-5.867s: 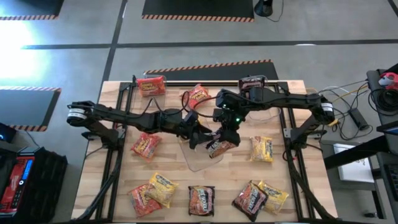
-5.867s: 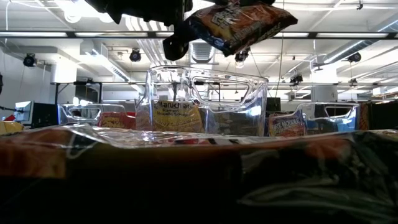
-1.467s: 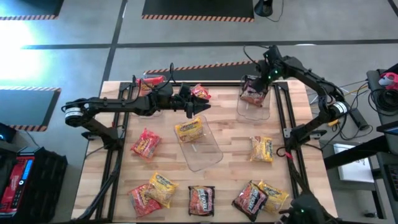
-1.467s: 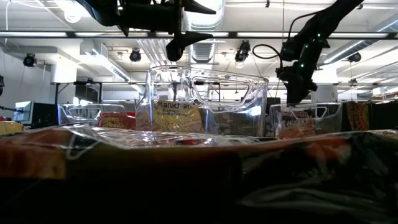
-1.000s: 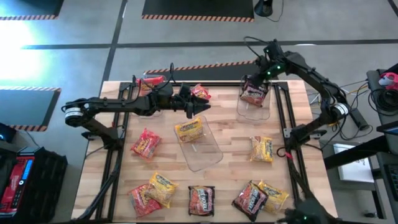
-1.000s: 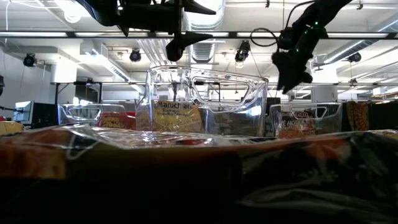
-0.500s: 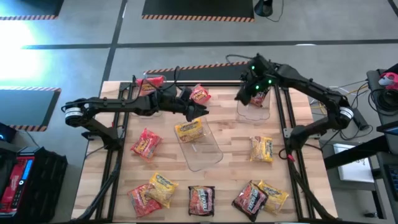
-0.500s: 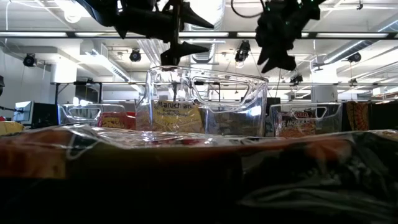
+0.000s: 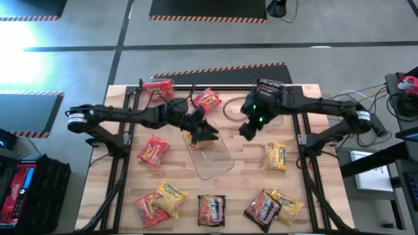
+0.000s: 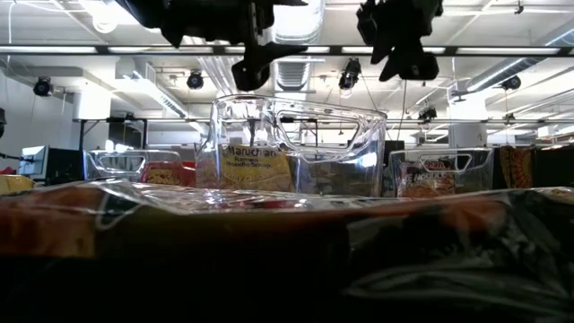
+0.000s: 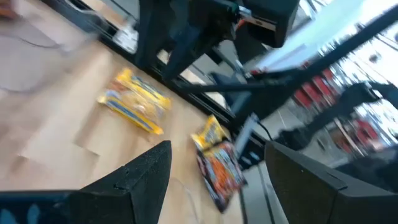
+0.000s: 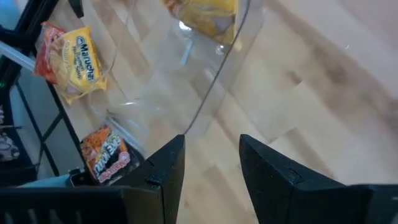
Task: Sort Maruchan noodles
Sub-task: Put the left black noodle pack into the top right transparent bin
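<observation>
both empty grippers hover, only the left one over the clear bin.

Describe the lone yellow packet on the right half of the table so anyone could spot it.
From the wooden table, go to its right half, just inside the right arm's black frame rail. The yellow packet lies flat there by itself, about mid-depth. Its nearest neighbours lie at the near edge, where a dark packet and another yellow one overlap; this one touches nothing.

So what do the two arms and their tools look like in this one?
Both arms are dark, slim and jointed. The left arm has a silvery ring at its base. The right arm carries green lights near its tool and trailing cable. The left tool has two dark tapered fingers.
</observation>
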Tool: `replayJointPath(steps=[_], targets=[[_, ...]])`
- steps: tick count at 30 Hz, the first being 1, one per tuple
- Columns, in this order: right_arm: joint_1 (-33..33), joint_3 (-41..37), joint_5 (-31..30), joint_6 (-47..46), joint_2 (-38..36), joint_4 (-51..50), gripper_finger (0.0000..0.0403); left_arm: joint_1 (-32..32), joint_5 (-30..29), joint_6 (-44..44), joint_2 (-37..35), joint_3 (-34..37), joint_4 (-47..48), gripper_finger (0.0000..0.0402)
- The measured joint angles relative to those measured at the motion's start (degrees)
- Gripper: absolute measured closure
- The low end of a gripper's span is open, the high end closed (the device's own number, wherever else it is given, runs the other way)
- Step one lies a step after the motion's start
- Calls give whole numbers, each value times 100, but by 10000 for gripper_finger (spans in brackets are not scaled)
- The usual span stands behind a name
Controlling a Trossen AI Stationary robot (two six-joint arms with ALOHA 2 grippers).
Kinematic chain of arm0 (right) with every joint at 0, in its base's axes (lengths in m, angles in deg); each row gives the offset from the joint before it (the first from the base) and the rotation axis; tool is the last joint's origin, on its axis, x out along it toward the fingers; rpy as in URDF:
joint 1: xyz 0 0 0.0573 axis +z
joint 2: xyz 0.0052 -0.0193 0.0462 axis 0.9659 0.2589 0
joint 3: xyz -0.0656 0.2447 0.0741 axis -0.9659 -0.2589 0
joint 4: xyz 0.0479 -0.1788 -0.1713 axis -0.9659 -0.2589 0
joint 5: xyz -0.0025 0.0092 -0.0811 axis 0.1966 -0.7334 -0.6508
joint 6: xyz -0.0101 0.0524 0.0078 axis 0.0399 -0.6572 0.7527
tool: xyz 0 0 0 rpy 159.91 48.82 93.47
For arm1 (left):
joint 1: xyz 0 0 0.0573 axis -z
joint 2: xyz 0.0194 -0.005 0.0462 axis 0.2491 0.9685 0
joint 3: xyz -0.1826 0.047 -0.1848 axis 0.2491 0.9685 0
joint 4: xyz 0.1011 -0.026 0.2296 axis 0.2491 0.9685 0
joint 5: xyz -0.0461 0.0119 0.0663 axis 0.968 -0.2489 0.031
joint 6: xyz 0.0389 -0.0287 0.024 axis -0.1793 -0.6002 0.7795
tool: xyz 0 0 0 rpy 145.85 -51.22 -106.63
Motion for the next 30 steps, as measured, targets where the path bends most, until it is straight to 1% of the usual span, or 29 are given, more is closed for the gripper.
replayJointPath(steps=[6,11,13,17,21,24,28,30], targets=[[1019,0,-703,-1100,33,35,256,363,-6,110,0,0,101,161],[1760,0,-886,-1584,204,106,255,663,-64,-59,0,0,189,161],[1994,0,-973,-1679,263,151,254,816,-224,-206,0,0,216,161],[2392,-2,-990,-1831,352,180,256,1182,-679,-586,0,0,480,161],[2818,-4,-992,-1890,414,260,262,1710,-1313,-1257,0,0,681,161],[3197,-40,-1165,-1952,472,665,263,2138,-1677,-1667,0,0,695,161],[3684,-196,-1423,-1990,569,1322,261,2706,-2373,-2326,2,0,753,161],[3866,-321,-1432,-1990,601,1555,262,2972,-2749,-2640,24,0,811,161]])
